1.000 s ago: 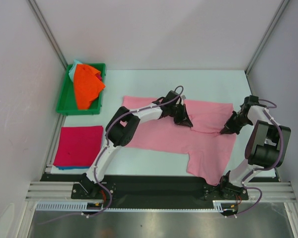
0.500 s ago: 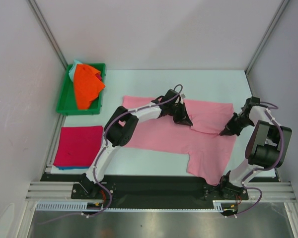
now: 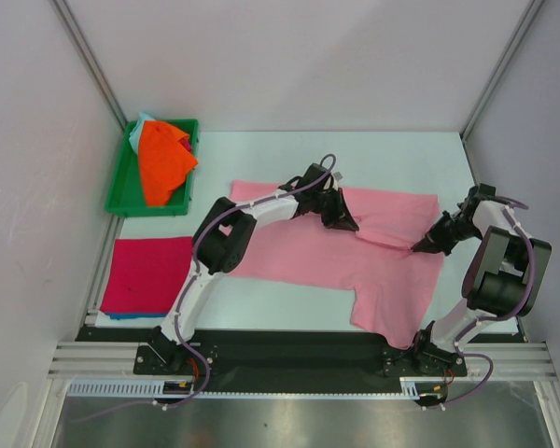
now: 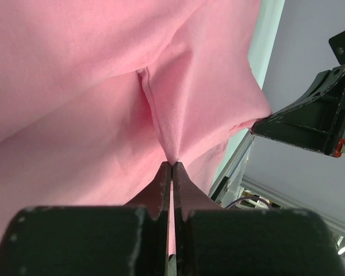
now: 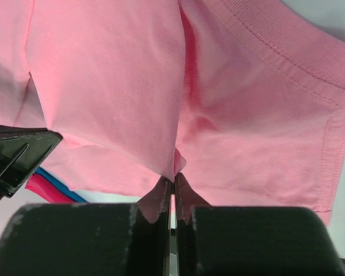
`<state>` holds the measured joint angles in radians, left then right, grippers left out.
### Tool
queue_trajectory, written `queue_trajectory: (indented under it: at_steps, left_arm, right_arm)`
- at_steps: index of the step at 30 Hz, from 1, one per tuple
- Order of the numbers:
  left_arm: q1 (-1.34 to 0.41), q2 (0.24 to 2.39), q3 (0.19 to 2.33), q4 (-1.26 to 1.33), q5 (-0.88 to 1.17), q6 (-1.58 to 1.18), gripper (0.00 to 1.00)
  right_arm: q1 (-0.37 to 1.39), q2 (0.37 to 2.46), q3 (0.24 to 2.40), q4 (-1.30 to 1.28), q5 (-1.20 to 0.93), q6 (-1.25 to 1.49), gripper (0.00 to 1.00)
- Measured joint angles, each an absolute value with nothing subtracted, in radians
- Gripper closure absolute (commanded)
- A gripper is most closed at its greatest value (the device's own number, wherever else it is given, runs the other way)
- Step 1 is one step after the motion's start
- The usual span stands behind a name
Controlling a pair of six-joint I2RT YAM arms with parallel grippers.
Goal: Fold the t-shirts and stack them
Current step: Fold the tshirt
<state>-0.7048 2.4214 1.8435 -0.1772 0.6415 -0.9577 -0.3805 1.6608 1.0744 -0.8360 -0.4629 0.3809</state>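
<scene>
left end effector: jaws pinched to a thin slit, clamped on a raised fold of the pink t-shirt. the left wrist view shows a seam running up from the pinch and the cloth tenting up to the tips. right end effector: jaws likewise nearly closed, gripping a peak of the same shirt. the right wrist view shows the ribbed, stitched hem to the right of the pinch.

each wrist view catches the other end effector as a dark shape: at the right edge in the left wrist view, at the left edge in the right wrist view. the right wrist view also has a sliver of magenta and blue at lower left under the pink edge.

only the top view gives the layout. the shirt lies spread across the middle of the table, with one sleeve hanging toward the near edge. the left grip is near the shirt's middle top, the right grip is at its right edge, and a small fold lies between them. a green bin at far left holds an orange t-shirt. a magenta folded t-shirt lies near it, only a narrow gap from the pink one, with blue peeking out at its near edge.
</scene>
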Motion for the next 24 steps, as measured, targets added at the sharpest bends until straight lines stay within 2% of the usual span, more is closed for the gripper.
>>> queue_trajectory:
  at_steps: [5, 8, 9, 11, 12, 13, 18, 20, 22, 24]
  left_arm:
    - [-0.702, 2.421, 1.843, -0.167, 0.648, -0.968, 0.96]
    - [-0.701, 2.421, 1.843, -0.166, 0.659, -0.968, 0.86]
    - [-0.700, 2.421, 1.843, -0.167, 0.662, -0.968, 0.80]
    - [-0.700, 2.421, 1.842, -0.169, 0.666, -0.960, 0.78]
    - [-0.700, 2.421, 1.842, -0.178, 0.665, -0.953, 0.76]
    - [-0.700, 2.421, 1.842, -0.197, 0.664, -0.941, 0.70]
    - [-0.692, 2.394, 1.844, -0.370, 0.595, -0.749, 0.55]
    - [-0.680, 2.347, 1.822, -0.424, 0.552, -0.670, 0.53]
    - [-0.654, 2.264, 1.775, -0.467, 0.514, -0.591, 0.52]
    - [-0.621, 2.193, 1.743, -0.495, 0.487, -0.538, 0.52]
  right_arm:
    - [-0.382, 1.673, 1.065, -0.826, -0.484, 0.392, 0.89]
    - [-0.382, 1.687, 1.047, -0.819, -0.487, 0.394, 0.84]
    - [-0.382, 1.691, 1.042, -0.819, -0.486, 0.396, 0.82]
    - [-0.384, 1.694, 1.032, -0.817, -0.485, 0.401, 0.79]
    - [-0.387, 1.694, 1.029, -0.818, -0.483, 0.405, 0.70]
    - [-0.392, 1.692, 1.027, -0.817, -0.477, 0.416, 0.68]
    - [-0.417, 1.626, 1.038, -0.788, -0.400, 0.443, 0.67]
    - [-0.419, 1.608, 1.065, -0.746, -0.370, 0.459, 0.65]
    - [-0.418, 1.612, 1.097, -0.695, -0.353, 0.479, 0.58]
    - [-0.418, 1.634, 1.141, -0.656, -0.345, 0.488, 0.58]
